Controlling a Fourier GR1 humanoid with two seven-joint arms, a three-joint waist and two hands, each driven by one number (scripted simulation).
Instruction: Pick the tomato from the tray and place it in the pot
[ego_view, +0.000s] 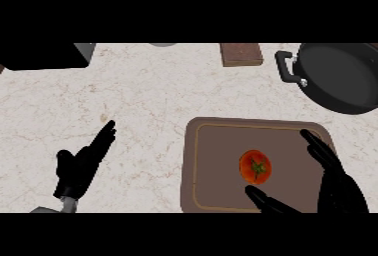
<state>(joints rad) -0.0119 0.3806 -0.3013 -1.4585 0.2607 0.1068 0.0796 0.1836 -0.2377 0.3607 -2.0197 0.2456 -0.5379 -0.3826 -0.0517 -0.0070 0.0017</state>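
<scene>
The right hand (336, 182) is spread open around the tomato (255, 167) on the tray (210, 160), holding nothing, so that it can close on it for the pot (339, 75), while the open left hand (83, 167) rests over the bench (148, 90).

Bare counter (162, 95) lies open between the tray (214, 165) and the pot (343, 75). The pot's handle (288, 67) juts left; a brown block (241, 54) sits left of it.

- Even, soft light falls across the pale marbled stone counter (162, 95), with no glare.
- Shadows are faint.
- The black round metal pot (343, 75) and black hands lose surface detail.
</scene>
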